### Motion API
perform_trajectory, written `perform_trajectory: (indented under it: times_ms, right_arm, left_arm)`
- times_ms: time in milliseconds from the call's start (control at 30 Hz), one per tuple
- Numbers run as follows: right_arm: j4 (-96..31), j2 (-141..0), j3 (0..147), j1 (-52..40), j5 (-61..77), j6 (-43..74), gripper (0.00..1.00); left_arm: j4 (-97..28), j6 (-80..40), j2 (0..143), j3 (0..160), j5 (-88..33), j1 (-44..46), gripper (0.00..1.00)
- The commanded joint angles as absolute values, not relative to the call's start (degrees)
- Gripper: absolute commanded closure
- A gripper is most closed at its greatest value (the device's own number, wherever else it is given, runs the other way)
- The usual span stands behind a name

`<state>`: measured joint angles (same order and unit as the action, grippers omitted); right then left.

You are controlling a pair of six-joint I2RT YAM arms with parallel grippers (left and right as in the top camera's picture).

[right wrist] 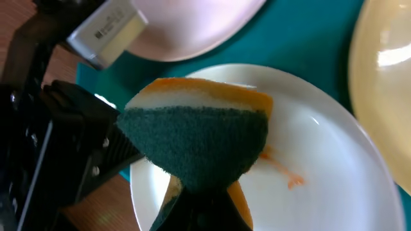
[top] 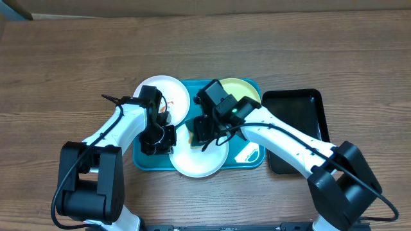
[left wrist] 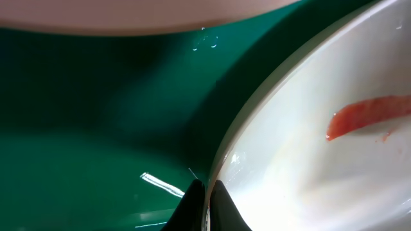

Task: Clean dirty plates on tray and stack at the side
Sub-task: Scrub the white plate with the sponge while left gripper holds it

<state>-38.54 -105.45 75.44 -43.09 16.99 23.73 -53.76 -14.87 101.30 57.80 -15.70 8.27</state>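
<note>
The teal tray (top: pixel 247 160) holds three plates. A white plate (top: pixel 199 163) sits at the tray's front; its rim (left wrist: pixel 270 96) is pinched by my left gripper (left wrist: pixel 205 202), and an orange-red smear (left wrist: pixel 366 115) lies on it. My right gripper (right wrist: pixel 205 205) is shut on a sponge (right wrist: pixel 192 141) with a green scrub face and orange-white body, held over that plate (right wrist: pixel 321 173) beside a faint smear (right wrist: pixel 286 173). Another white plate (top: pixel 168 90) is at the back left. The cream plate (top: pixel 245 90) is at the back right, also in the right wrist view (right wrist: pixel 385 77).
A smaller black tray (top: pixel 302 125) lies right of the teal tray on the wooden table (top: pixel 64 70). The left arm reaches over the tray's left part, the right arm over its middle.
</note>
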Motion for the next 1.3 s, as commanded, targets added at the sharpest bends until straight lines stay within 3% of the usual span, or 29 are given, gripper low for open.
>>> perform_trajectory:
  times_ms: [0, 433, 833, 1033, 1267]
  right_arm:
    - [-35.3, -108.8, 77.0, -45.8, 16.6, 24.6, 0.96]
    - [-34.7, -115.1, 77.0, -45.2, 9.8, 31.2, 0.96]
    - [-51.0, -115.0, 77.0, -37.8, 9.7, 31.5, 0.96]
    - [-57.5, -114.6, 77.0, -38.9, 10.7, 26.9, 0.96]
    - [-54.6, -107.1, 77.0, -39.2, 12.5, 20.6, 0.96]
  left_arm:
    - [-53.5, -15.5, 101.8, 58.2, -14.7, 8.7, 0.96]
    - [-53.8, -15.5, 101.8, 58.2, -14.9, 8.7, 0.96]
    - [-53.9, -15.5, 101.8, 58.2, -14.9, 8.7, 0.96]
    - [-54.4, -15.5, 101.8, 58.2, -14.9, 8.7, 0.96]
    - [-54.4, -15.5, 101.8, 58.2, -14.9, 8.7, 0.96]
